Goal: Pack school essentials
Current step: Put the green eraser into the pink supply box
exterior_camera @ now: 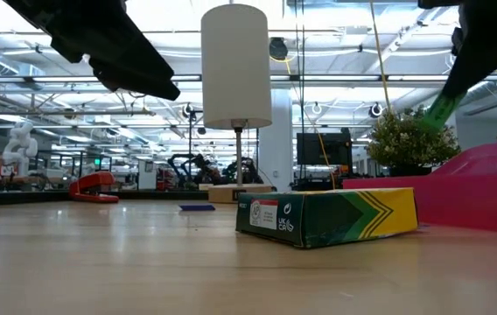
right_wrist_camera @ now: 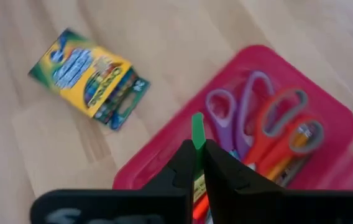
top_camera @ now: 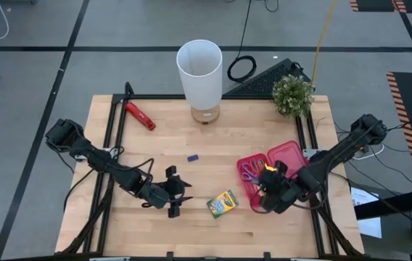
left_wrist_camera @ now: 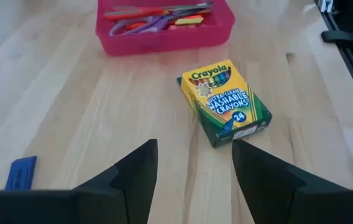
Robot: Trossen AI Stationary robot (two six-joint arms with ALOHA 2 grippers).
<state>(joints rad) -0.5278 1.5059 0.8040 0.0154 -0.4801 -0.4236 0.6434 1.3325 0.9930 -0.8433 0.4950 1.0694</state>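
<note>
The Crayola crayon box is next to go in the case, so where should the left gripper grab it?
The crayon box lies flat and skewed on the table. The open left gripper could probably come from above, rotate to match, and close across the narrow width on its long side edges.

White lamp (top_camera: 199,72), potted plant (top_camera: 291,95), red-and-black hand tool (top_camera: 140,116).

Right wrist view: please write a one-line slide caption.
Right gripper holds a green pen above the pink case.
</note>
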